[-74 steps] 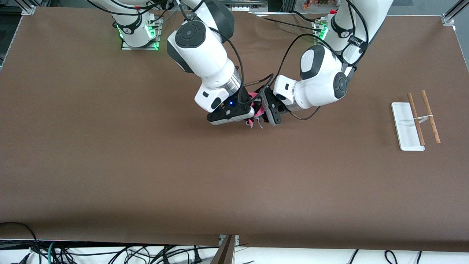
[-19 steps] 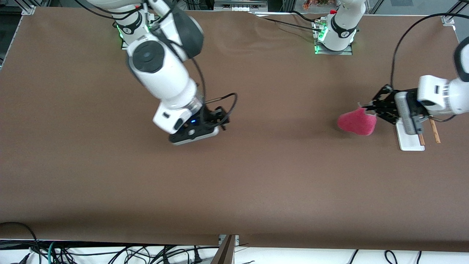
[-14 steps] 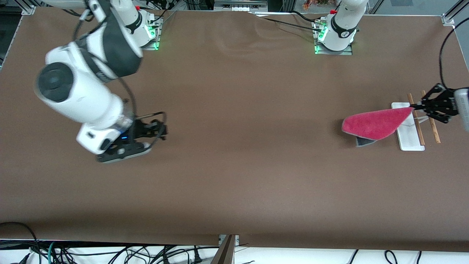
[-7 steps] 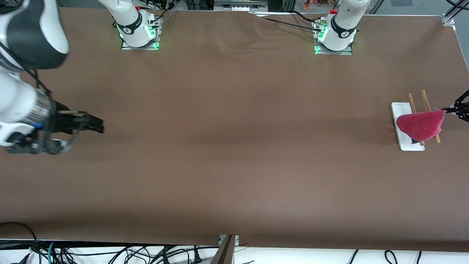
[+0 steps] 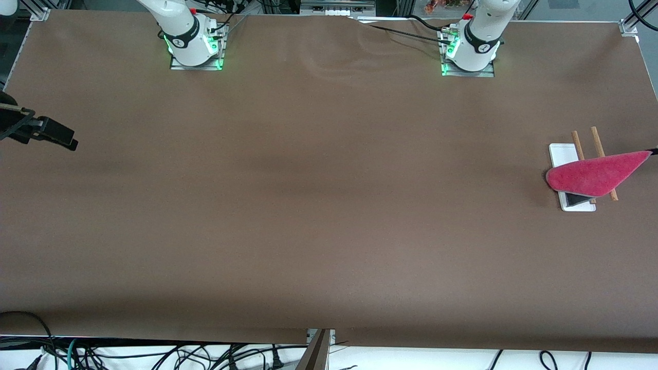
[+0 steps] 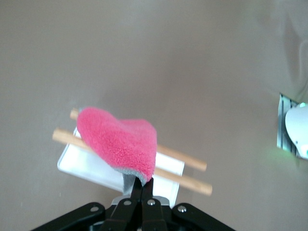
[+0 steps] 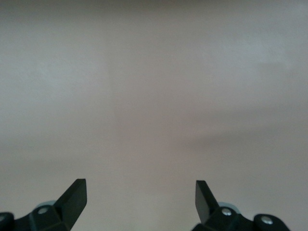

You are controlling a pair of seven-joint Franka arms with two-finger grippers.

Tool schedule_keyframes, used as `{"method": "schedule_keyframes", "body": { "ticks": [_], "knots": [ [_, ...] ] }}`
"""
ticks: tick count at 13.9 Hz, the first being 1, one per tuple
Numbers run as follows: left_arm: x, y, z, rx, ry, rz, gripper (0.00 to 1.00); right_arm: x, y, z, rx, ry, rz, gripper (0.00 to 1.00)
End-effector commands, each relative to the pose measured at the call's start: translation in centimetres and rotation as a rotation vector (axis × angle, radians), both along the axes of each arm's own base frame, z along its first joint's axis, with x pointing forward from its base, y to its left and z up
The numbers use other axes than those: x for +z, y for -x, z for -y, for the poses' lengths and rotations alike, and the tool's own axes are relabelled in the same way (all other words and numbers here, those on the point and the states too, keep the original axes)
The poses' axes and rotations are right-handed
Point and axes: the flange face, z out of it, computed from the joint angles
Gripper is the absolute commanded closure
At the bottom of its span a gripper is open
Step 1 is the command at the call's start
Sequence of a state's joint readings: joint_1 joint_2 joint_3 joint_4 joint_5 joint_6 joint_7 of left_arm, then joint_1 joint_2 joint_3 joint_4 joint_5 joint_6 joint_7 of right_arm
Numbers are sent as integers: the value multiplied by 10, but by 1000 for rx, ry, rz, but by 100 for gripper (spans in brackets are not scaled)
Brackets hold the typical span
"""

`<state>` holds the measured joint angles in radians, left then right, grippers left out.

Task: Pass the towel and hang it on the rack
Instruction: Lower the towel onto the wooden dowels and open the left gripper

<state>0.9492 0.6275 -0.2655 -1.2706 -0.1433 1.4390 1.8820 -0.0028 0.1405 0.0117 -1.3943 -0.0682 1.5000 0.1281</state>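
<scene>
The pink-red towel (image 5: 593, 173) hangs stretched over the rack (image 5: 570, 205) at the left arm's end of the table. It covers the middle of the two brown rods (image 5: 595, 135) and part of the white base. My left gripper (image 6: 146, 182) is shut on the towel's (image 6: 120, 140) grey-edged corner above the rack (image 6: 190, 172); in the front view only its tip shows at the frame's edge (image 5: 654, 150). My right gripper (image 7: 139, 192) is open and empty over bare table at the right arm's end (image 5: 67, 143).
The two arm bases (image 5: 193, 41) (image 5: 470, 46) stand at the table's edge farthest from the front camera. Cables lie below the table's near edge (image 5: 154, 354). The brown table (image 5: 318, 205) spreads wide between the arms.
My left gripper has carried the towel out over the rack, and the cloth now stretches flatter across the rods. My right arm has swung away to its end of the table.
</scene>
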Motion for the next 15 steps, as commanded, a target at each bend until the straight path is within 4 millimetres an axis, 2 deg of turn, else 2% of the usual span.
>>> {"method": "schedule_keyframes", "body": {
  "ticks": [1,3,6,7,8,9,11,13,15],
  "knots": [
    [-10,12,-35,-72,-11,31,100,5,22,0,93,29,-13,0],
    [-21,22,-52,-81,-15,37,100,8,25,0,211,20,-18,0],
    [-42,29,-65,-62,-18,39,100,5,27,17,189,8,-41,0],
    [-46,28,-68,-64,-30,49,84,5,27,17,185,8,-41,0],
    [-46,28,-68,-70,-31,55,73,4,27,15,187,8,-42,0],
    [-45,27,-68,-65,-29,62,1,4,26,14,195,9,-41,0],
    [-30,23,-68,-65,-50,74,0,-2,21,9,205,8,-51,0],
    [-8,10,-63,-61,-75,98,0,-1,20,8,209,8,-45,0],
    [14,-5,-46,-25,-97,81,0,-1,19,9,208,8,-40,0]
  ]
}}
